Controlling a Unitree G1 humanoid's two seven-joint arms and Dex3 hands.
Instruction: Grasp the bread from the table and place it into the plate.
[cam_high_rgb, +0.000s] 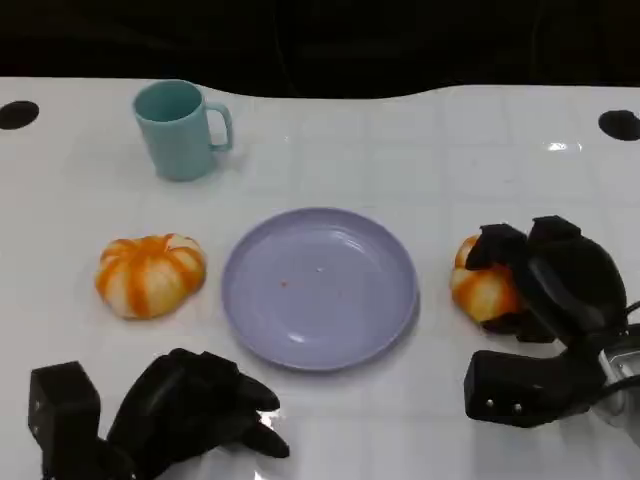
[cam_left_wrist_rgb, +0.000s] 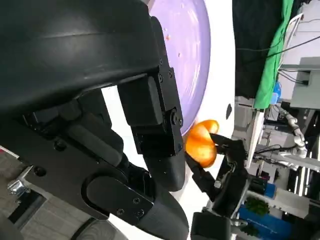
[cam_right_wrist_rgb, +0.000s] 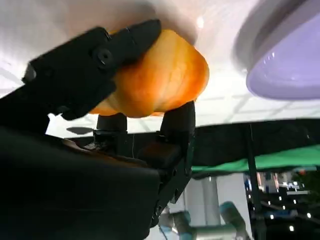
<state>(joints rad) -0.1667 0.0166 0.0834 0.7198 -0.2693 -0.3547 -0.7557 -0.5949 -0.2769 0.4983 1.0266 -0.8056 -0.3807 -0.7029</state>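
- Risk: bread may slip on the lift; the right robot hand wraps only its outer side, so a loose hold could drop it short of the plate.
- Bread sits right of the plate on the surface, fingers closed around it.
- Left robot hand rests near the front edge, curled, holding nothing.
- Second bread lies left of the plate, untouched.

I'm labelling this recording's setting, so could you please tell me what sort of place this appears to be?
Most likely a robotics lab or test room, not a kitchen. A bare white table carries a staged setup: a purple plate, a teal mug and bread. Beyond the table, the left wrist view shows green cloth, cables and equipment racks.
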